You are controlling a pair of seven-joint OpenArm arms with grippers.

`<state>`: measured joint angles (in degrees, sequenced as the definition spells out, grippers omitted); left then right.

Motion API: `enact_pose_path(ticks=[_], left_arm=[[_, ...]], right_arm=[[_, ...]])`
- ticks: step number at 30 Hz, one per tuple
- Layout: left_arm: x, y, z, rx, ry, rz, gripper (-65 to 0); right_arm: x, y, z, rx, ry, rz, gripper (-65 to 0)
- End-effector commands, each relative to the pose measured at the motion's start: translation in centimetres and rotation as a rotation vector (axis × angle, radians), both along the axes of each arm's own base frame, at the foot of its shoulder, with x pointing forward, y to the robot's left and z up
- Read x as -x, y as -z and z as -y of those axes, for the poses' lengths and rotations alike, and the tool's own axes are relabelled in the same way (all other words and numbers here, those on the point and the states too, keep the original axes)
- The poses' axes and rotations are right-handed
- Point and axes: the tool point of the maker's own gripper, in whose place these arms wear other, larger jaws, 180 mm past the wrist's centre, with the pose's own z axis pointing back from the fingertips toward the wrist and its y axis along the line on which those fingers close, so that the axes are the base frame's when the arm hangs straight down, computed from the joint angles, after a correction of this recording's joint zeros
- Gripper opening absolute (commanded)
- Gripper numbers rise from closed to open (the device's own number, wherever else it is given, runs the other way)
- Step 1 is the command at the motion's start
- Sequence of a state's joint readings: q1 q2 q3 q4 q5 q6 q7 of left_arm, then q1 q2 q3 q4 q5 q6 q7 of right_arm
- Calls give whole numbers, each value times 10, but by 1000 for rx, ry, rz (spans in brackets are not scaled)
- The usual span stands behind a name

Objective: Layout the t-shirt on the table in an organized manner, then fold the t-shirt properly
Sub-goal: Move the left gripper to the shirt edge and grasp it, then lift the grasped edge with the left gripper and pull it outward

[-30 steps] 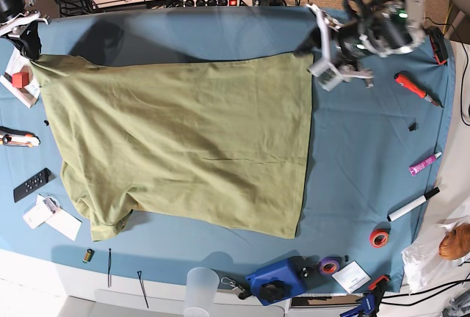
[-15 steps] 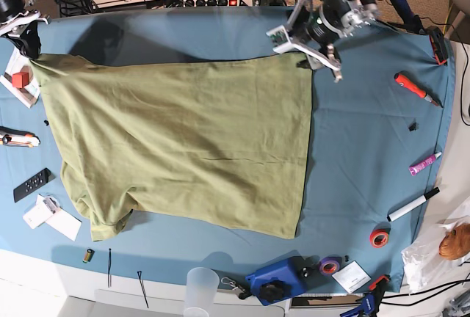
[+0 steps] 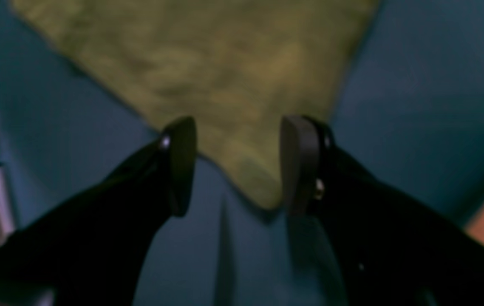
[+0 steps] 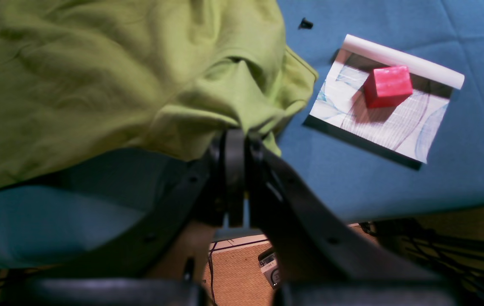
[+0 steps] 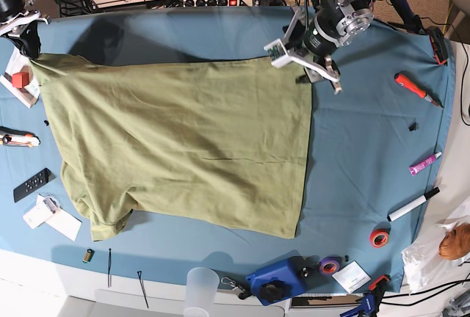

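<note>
I note my left gripper (image 5: 305, 59) has swung back over the t-shirt (image 5: 183, 141)'s far hem corner, jaws apart and empty, ready to regrasp, while my right gripper (image 4: 234, 140) stays clenched on the opposite corner.

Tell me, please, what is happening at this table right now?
A two-armed robot is laying out an olive-green t-shirt on the blue table. The right gripper is shut on one corner of the shirt at the table's edge, near a red block on a printed sheet. The left gripper is open, its jaws either side of the opposite corner, not closed on it.
</note>
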<state>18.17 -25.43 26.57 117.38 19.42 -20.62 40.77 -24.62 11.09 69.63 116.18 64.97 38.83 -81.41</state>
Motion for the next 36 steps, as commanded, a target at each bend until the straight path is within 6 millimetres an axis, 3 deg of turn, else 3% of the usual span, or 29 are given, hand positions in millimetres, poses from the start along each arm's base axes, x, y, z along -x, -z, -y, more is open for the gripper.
enact_pose_path(ticks=[1,5,11,13,19,22,25,29,32,36], left_arm=[[1,0,0,3,8,-1,-350],[9,19,-15,-73,-28,-64,-350],[16,22,-11,-82,36,-87,-351],[8,18,-13,-72,-4,-57,-391],[-7,9,-13,-32,-56,-4,-643],[-12,6,-16,-23,-102,16,-650],[-24,1,-34,-56,-221,62,-650],[-34,-4,-77,-214,-395,121,-650],[-26,0,-95,-287,-465,86,-650],[-9,9,-101,-324,-481,31,-650]], right_arm=[[-4,-12,2,24,-11,37,-650],[-4,-12,2,24,-11,37,-650],[-4,-12,2,24,-11,37,-650],[-4,-12,2,24,-11,37,-650],[-4,-12,2,24,-11,37,-650],[-4,-12,2,24,-11,37,-650],[-6,-15,2,27,-10,53,-650],[-8,-19,6,47,-19,55,-650],[-7,-19,7,57,-26,33,-650],[7,-10,8,61,-23,-30,-650]])
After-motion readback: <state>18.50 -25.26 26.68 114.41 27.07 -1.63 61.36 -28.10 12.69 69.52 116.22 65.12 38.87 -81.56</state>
